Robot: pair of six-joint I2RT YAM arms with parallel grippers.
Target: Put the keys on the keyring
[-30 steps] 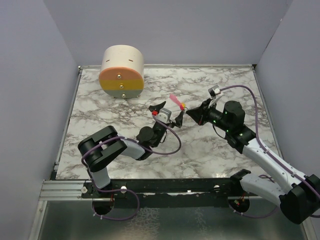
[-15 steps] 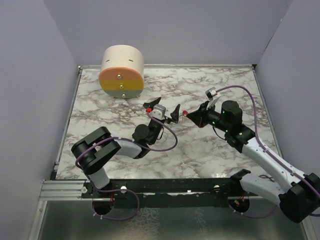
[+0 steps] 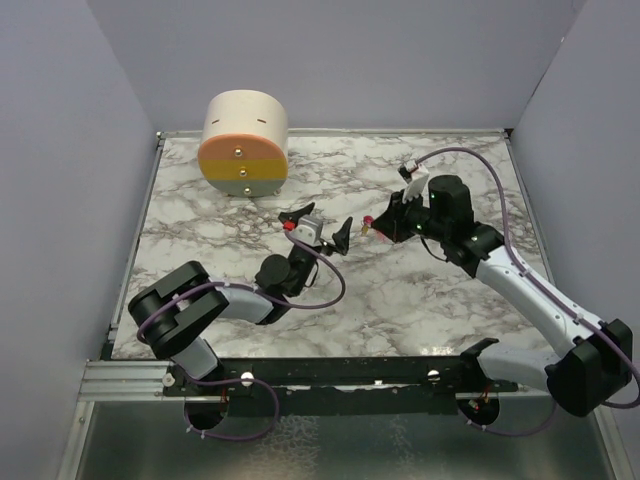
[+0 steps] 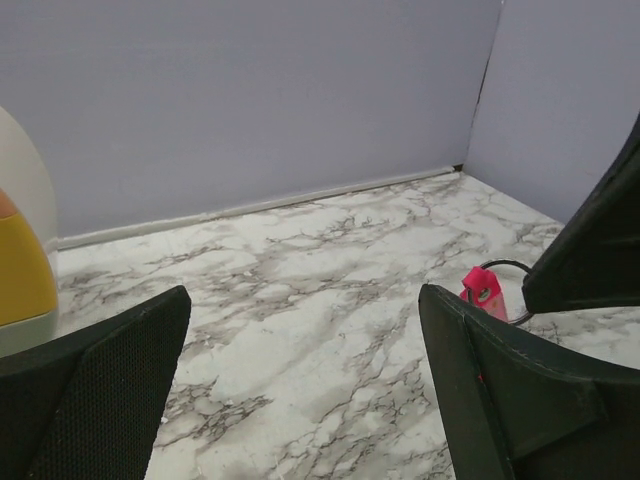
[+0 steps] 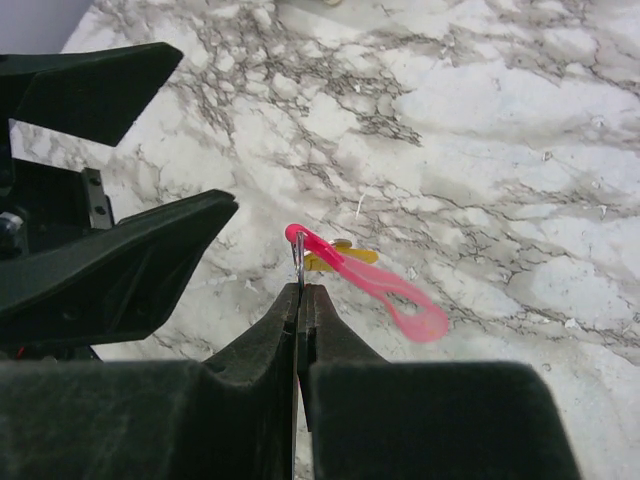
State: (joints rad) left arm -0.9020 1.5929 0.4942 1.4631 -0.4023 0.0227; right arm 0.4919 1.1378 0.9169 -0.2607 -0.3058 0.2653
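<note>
Right gripper (image 5: 299,290) is pinched tight on the metal ring (image 5: 298,256) of the keyring (image 5: 385,288). The pink strap trails off its tips above the marble table (image 3: 420,300). The small yellow key (image 5: 350,257) sits against the strap, just past the fingertips. Left gripper (image 3: 320,223) is spread wide, empty, just beside it.

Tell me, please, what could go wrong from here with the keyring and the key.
1. The right end effector pinches only the thin metal ring of the keyring at its fingertips, so it could twist or slip out.
2. I cannot tell whether the key is threaded on; it might drop off.
3. The open left end effector sits close and could knock the keyring.
</note>
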